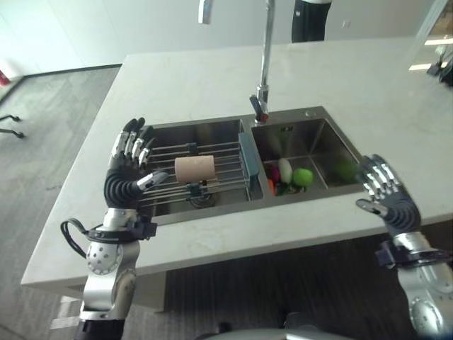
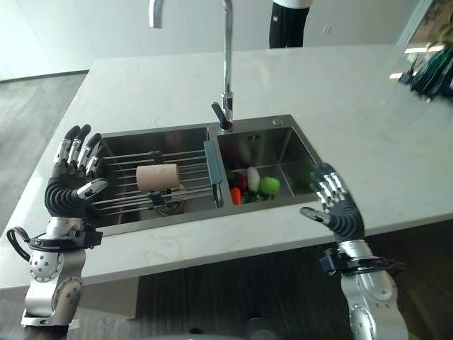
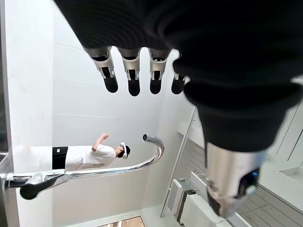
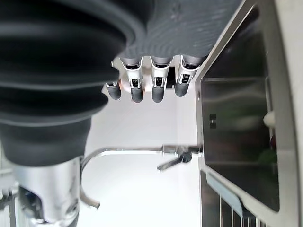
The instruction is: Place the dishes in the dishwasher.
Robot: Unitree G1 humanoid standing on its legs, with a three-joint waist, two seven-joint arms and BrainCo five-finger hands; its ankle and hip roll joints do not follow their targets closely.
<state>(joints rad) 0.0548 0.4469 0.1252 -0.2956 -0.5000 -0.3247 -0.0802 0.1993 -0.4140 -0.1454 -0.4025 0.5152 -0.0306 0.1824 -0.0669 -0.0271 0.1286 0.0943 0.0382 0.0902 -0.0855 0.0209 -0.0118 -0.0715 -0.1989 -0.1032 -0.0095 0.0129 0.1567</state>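
A beige cup (image 1: 194,168) lies on its side on the wire rack (image 1: 226,161) over the left basin of the steel sink (image 1: 318,119). My left hand (image 1: 127,170) is raised at the sink's left rim, fingers straight, holding nothing. My right hand (image 1: 386,193) hovers over the counter at the sink's front right corner, also open and empty. Both wrist views show straight fingers (image 3: 134,75) and fingers (image 4: 159,82) with nothing held.
Several vegetables (image 1: 290,176), green, white and red, lie in the right basin. A tall faucet (image 1: 267,57) stands behind the sink. The pale counter (image 1: 198,78) stretches all round. A person (image 1: 310,20) stands beyond the far counter edge.
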